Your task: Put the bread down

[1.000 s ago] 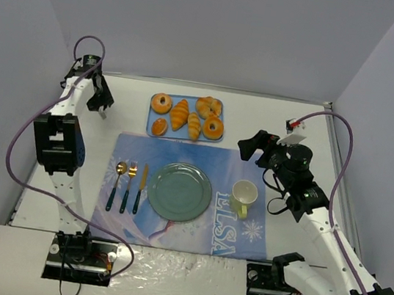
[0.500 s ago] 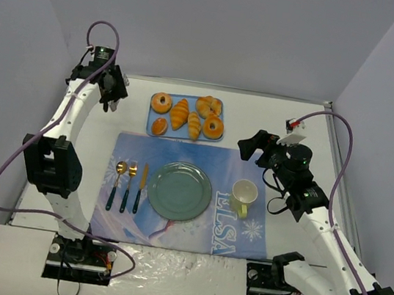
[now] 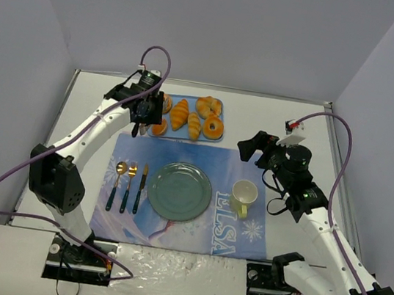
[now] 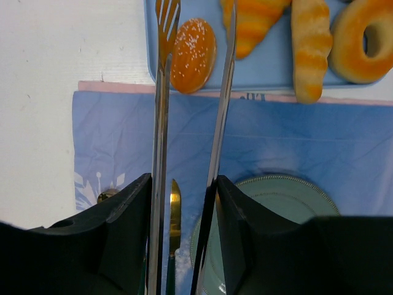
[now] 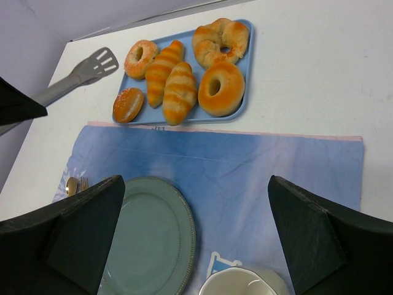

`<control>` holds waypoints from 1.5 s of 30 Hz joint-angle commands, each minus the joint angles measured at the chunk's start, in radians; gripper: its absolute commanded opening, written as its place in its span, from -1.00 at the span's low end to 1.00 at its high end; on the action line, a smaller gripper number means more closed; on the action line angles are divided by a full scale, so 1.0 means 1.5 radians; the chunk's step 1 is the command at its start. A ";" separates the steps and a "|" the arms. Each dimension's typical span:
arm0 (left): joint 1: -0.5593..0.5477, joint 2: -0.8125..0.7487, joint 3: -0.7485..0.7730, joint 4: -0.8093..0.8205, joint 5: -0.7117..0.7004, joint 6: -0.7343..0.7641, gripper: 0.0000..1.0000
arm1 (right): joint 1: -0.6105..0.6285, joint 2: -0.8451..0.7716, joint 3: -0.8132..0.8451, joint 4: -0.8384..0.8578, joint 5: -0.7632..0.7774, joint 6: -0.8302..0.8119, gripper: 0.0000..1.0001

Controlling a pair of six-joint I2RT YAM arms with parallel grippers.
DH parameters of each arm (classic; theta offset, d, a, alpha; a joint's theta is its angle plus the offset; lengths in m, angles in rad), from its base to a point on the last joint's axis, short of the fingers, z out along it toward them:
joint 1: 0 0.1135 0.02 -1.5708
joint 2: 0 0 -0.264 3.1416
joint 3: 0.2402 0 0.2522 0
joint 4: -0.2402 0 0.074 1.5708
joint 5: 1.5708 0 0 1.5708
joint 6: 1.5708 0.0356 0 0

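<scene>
Two tong arms are pinched in the left gripper point(image 4: 183, 184): its jaws are closed most of the way onto the metal tongs point(image 4: 161, 123), which stay sprung open at the tips with no bread between them yet. In the left wrist view the tips reach over the near-left corner of the blue tray point(image 4: 270, 77) and straddle the small sesame bun point(image 4: 192, 54). Whether they touch it I cannot tell; the right wrist view suggests they hang above. A second ago this arm was well off to the left of the tray, near the table edge. It has swung across, so the reach is done and the grab comes next, with the bun as the likely target. All bread sits on the tray: croissant point(image 3: 180, 114) and long roll point(image 3: 194, 125) just right of the bun, ring donut point(image 3: 213, 127) at the right end, twisted piece point(image 3: 208, 106) at the far-right corner. The green plate point(image 3: 179, 191) lies on the placemat point(image 3: 181, 156) just on the near side of the tray, empty, the probable drop spot. Cutlery point(image 3: 127, 185) is near-left of the tray, the cup point(image 3: 244, 195) near-right. The right gripper point(image 3: 253, 145) hovers just right of the tray, jaws wide apart, holding nothing, and has not moved.
</scene>
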 commanded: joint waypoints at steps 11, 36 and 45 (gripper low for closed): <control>-0.083 -0.005 -0.033 0.007 -0.154 0.018 -0.21 | 0.004 -0.015 0.005 0.048 0.001 -0.002 1.00; -0.112 0.020 -0.039 -0.006 -0.200 0.022 -0.13 | 0.003 -0.013 0.011 0.043 -0.001 -0.004 1.00; -0.112 0.035 -0.051 0.000 -0.196 0.022 -0.12 | 0.003 -0.020 0.008 0.041 0.001 -0.004 1.00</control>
